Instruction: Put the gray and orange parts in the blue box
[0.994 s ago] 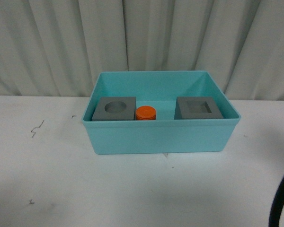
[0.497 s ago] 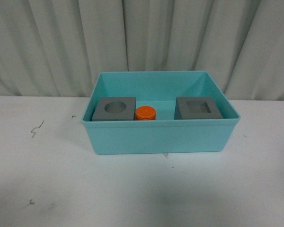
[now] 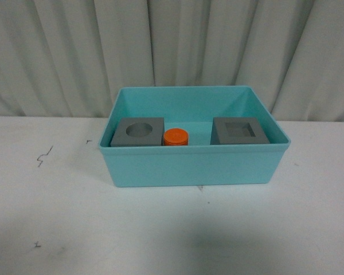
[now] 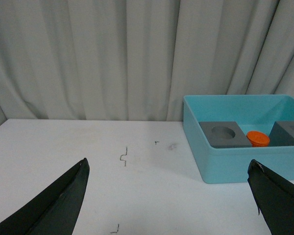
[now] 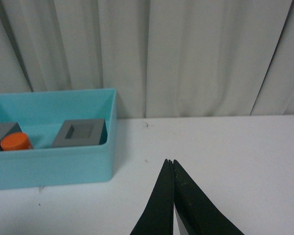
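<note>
Sitting inside the blue box (image 3: 195,166), all three parts are resting on its floor: the gray cube with the round recess (image 3: 139,132) is lying toward the left wall, the orange cylinder (image 3: 176,137) is standing just beside it, close enough that contact cannot be ruled out, and the gray cube with the square recess (image 3: 239,131) is lying well apart toward the right wall. Both cubes are sitting recess-up and level, which suggests each one was set down flat rather than dropped, and the gap between them is probably reflecting that each arm served its own side of the box. The box itself is standing on the white worktop (image 3: 57,217), in front of a pale curtain (image 3: 74,51). Neither arm is showing in the front view. In the left wrist view the left gripper (image 4: 169,196) is hovering over bare worktop, well away from the box, its dark fingers spread wide and holding nothing. In the right wrist view the right gripper (image 5: 170,164) is hanging over the worktop on the other side of the box, its fingers pressed together with nothing between them. Judging from this layout, the task is looking complete, with no part lying outside the box and both arms standing clear of it.
</note>
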